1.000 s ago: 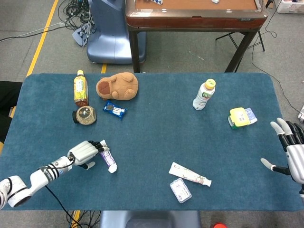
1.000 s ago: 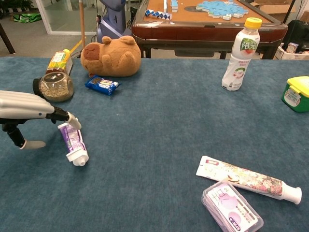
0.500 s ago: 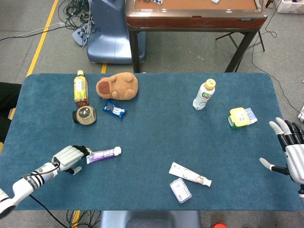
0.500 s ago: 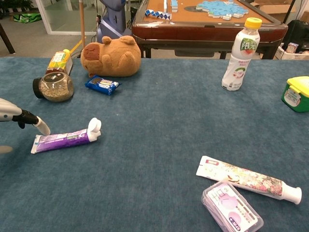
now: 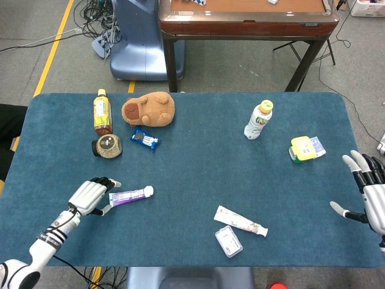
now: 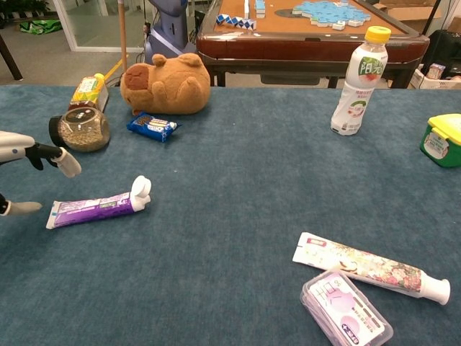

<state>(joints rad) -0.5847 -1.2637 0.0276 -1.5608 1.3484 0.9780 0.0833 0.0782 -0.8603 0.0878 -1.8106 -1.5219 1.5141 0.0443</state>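
Since a second ago the purple tube has swung flat and the left hand lifted off it, fingers apart and empty — a low reach could nudge it away — while the right hand hangs open.

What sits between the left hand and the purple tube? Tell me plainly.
Nothing visible does. The left hand hangs with fingers spread right at the flat end of the purple tube, which lies on the blue table cover with only bare cloth between them. The seed jar stands farther back, off that line.
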